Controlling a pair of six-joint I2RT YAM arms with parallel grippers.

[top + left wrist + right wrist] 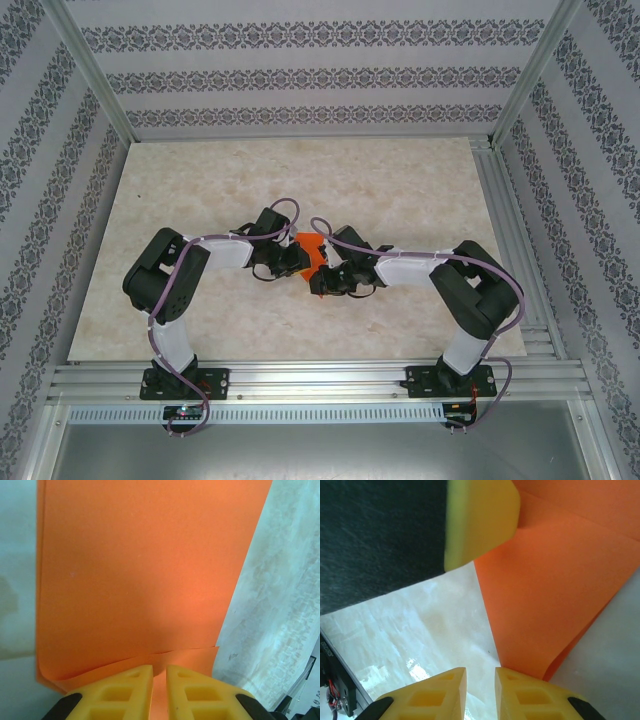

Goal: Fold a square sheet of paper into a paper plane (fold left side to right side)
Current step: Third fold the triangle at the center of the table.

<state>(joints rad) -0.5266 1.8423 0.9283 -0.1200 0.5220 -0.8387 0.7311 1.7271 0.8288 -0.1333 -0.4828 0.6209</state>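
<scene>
Paper (pixel 307 250) at middle of table (pixel 400 190), wedged between the two grippers and mostly hidden under them from above; partly folded by the look of it, with a loose curl at one corner and two layers not quite flush along the near edge in the left wrist view.

Left gripper (pixel 160 692): fingers a slit apart, tips right at that near edge, orange in the slit; pinching or merely pressing, cannot tell; if merely pressing, a likely slip of the sheet under any sideways push, and so a skewed crease.

Middle: very crowded; one left finger (pixel 480 520) hanging close over the paper in the right wrist view; risk of the two grippers knocking together and dragging the sheet along.

Right gripper (pixel 480 692): fingers a slit apart too, bare table in the slit, nothing held; one tip just beside the rounded fold; danger of catching that soft bend on a careless descent, crushing it off-line or tearing the thin sheet; calls for a flat, slow press along the fold.
</scene>
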